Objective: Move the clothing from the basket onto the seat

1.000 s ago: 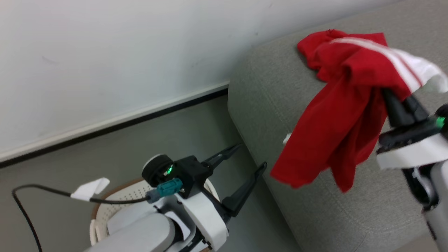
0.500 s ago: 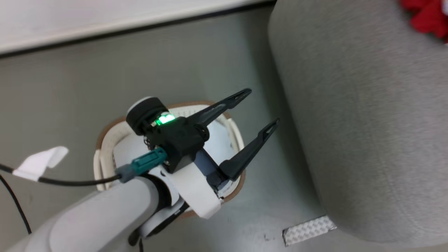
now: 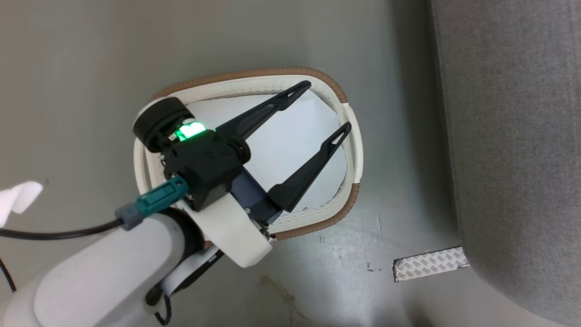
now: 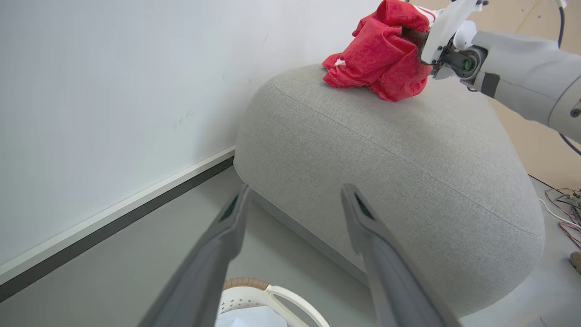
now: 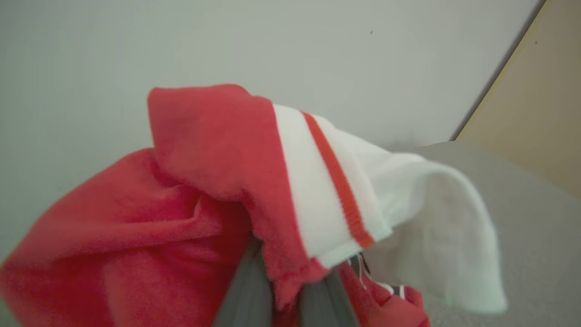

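Our right gripper (image 5: 287, 290) is clamped tight on the red and white clothing (image 5: 195, 200), and we see its bunched folds touching the top of the grey seat (image 4: 386, 159) near the wall (image 4: 113, 91). Our left gripper (image 3: 327, 105) hangs with its 2 fingers spread wide, holding nothing, above the basket (image 3: 254, 72). The basket stands on the floor (image 3: 68, 68) just beside the seat, its white pad (image 3: 290, 136) showing.

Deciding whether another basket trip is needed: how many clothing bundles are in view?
1: the clothing, gripped by the right tool, touching the seat top. The basket shows its white pad; the left tool covers part, so something may be hidden.
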